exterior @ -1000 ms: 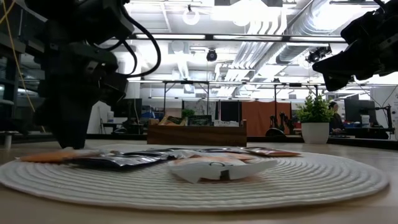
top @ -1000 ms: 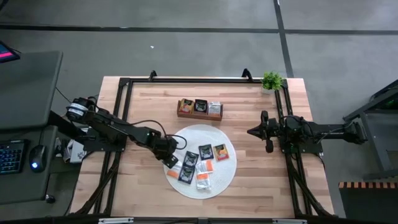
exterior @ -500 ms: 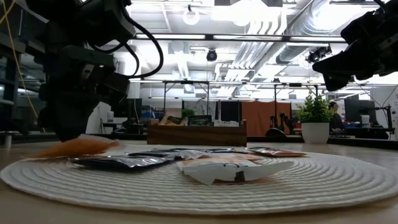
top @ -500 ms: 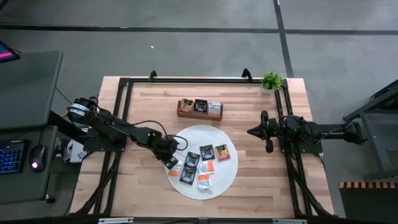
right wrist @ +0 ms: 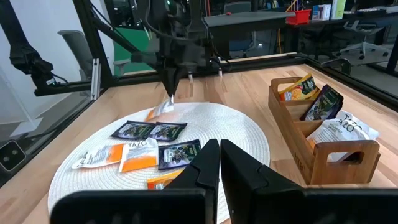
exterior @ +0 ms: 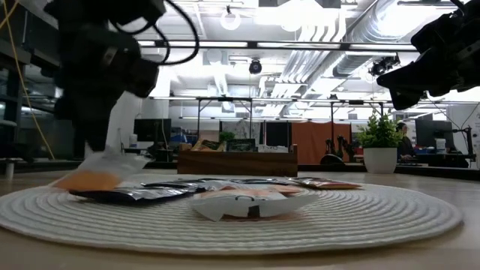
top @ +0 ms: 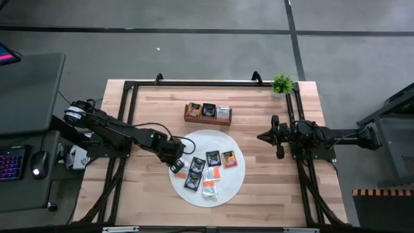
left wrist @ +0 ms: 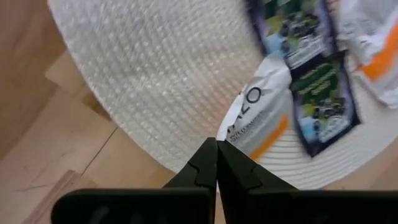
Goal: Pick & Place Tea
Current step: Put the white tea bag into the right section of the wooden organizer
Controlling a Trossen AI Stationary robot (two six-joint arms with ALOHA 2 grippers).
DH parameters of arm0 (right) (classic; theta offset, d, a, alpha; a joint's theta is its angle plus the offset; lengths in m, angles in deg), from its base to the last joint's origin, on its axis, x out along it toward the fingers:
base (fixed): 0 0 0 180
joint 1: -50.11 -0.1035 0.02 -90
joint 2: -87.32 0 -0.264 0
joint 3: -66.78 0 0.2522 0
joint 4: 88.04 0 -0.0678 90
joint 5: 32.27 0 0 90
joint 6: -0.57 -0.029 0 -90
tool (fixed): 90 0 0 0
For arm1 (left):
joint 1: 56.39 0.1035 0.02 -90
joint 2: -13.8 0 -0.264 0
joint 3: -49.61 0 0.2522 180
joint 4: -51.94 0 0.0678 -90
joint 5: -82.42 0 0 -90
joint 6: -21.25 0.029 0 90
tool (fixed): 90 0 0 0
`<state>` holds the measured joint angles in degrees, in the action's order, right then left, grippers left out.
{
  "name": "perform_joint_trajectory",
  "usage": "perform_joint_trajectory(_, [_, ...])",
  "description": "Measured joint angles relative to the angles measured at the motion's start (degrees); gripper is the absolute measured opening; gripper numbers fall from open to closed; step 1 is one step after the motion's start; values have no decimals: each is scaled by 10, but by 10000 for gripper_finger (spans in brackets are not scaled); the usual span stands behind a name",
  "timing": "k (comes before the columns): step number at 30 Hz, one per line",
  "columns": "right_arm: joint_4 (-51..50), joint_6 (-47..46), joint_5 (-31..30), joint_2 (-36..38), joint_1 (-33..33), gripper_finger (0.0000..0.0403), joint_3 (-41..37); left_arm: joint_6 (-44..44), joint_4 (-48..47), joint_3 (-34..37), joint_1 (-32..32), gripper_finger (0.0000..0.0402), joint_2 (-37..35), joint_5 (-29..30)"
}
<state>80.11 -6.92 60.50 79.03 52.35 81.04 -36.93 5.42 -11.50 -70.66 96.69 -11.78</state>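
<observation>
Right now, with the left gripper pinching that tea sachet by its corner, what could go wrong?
The left gripper holds the white-and-orange tea sachet only by one corner, so it could slip out or swing while carried. It also overlaps a black square sachet on the round white woven mat, so lifting might drag that one along.

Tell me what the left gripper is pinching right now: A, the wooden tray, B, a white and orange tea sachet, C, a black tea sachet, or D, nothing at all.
B: the left gripper is shut on a corner of the white and orange tea sachet at the edge of the round white mat, as the left wrist view shows.
</observation>
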Motion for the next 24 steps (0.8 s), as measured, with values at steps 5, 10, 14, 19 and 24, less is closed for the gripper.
perform_joint_trajectory(5, [0, 0, 0, 0, 0, 12, 0, 13, -29, -31, 0, 0, 0, 13])
perform_joint_trajectory(10, [0, 0, 0, 0, 0, 12, 0, 27, -57, -61, 0, 0, 0, 36])
perform_joint_trajectory(14, [0, 0, 0, 0, 0, 12, 0, 41, -78, -85, 0, 0, 0, 53])
perform_joint_trajectory(19, [0, 0, 0, 0, 0, 12, 0, 54, -89, -107, 0, 0, -1, 69])
perform_joint_trajectory(24, [0, 0, 0, 0, 0, 12, 0, 59, -99, -113, 0, 0, -1, 78])
